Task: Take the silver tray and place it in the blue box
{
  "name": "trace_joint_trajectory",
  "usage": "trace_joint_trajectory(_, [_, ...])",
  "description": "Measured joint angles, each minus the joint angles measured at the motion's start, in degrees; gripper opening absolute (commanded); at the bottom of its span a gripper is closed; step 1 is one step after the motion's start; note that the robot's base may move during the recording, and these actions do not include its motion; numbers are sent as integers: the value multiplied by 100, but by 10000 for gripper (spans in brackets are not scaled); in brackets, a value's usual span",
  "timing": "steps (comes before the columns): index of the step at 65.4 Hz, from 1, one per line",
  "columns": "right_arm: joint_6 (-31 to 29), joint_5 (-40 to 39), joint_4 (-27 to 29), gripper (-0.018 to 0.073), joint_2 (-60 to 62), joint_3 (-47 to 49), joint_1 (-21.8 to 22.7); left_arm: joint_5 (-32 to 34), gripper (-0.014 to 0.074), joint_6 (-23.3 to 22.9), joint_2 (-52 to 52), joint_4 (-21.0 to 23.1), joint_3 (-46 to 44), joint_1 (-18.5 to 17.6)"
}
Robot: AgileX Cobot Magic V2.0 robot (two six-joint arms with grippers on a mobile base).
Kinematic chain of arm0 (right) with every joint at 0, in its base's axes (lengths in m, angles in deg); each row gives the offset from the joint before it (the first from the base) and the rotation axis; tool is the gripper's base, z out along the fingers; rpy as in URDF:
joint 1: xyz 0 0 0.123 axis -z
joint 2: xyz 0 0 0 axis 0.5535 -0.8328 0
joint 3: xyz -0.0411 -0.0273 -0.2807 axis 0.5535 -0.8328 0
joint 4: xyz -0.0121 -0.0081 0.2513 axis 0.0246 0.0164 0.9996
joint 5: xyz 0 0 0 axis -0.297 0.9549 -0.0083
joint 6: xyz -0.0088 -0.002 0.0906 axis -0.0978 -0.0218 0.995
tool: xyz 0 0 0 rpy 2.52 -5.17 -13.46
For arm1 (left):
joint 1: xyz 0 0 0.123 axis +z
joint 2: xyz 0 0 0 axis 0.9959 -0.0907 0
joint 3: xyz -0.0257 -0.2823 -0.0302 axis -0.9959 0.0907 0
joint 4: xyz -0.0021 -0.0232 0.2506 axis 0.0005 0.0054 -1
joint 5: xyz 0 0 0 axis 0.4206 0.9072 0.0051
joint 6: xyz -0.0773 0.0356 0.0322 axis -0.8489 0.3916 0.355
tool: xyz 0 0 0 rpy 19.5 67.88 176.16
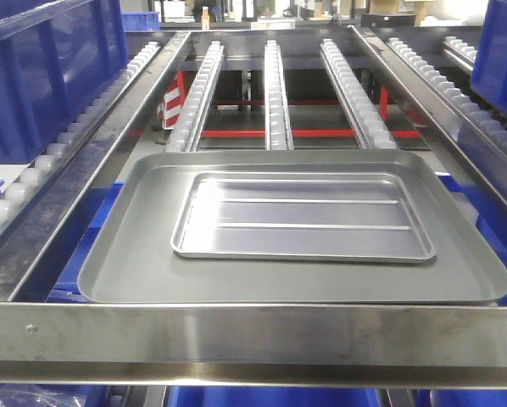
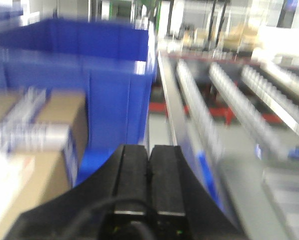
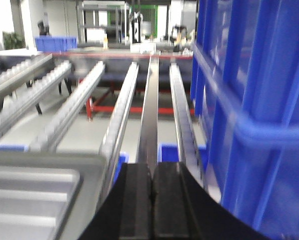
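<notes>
The silver tray [image 1: 304, 216], shiny with two long ridges, lies flat inside a larger dull-grey tray [image 1: 109, 271] on the roller rack. One deep blue box [image 1: 41, 68] stands on the rollers at the back left and another [image 1: 501, 59] at the right. Neither gripper shows in the front view. My left gripper [image 2: 149, 150] is shut on nothing, with the left blue box [image 2: 104, 75] ahead of it. My right gripper [image 3: 152, 167] is also shut and empty. To its left is the silver tray's corner [image 3: 24, 200], and close on its right is a blue box [image 3: 259, 100].
Steel roller rails [image 1: 275, 93] run back from the trays. A steel crossbar [image 1: 253, 335] spans the rack's front edge. Cardboard boxes [image 2: 34, 150] sit left of the left gripper. Small blue bins [image 3: 172, 152] lie under the rails.
</notes>
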Motion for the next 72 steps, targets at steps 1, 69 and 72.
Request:
trace_joint_trajectory(1, [10,26,0,52,0,81,0,-36,-104,0,0,0,-92,0])
trace_joint_trajectory(69, [33,2878,437,456,-5003,3705,-2797,-2524,333,0,-5607,991,-3980,-3282])
trace_joint_trajectory(72, [80,2965,470,456,-5321,3834,-2809,-2526,333,0,-5907,1065,-4090,-3292])
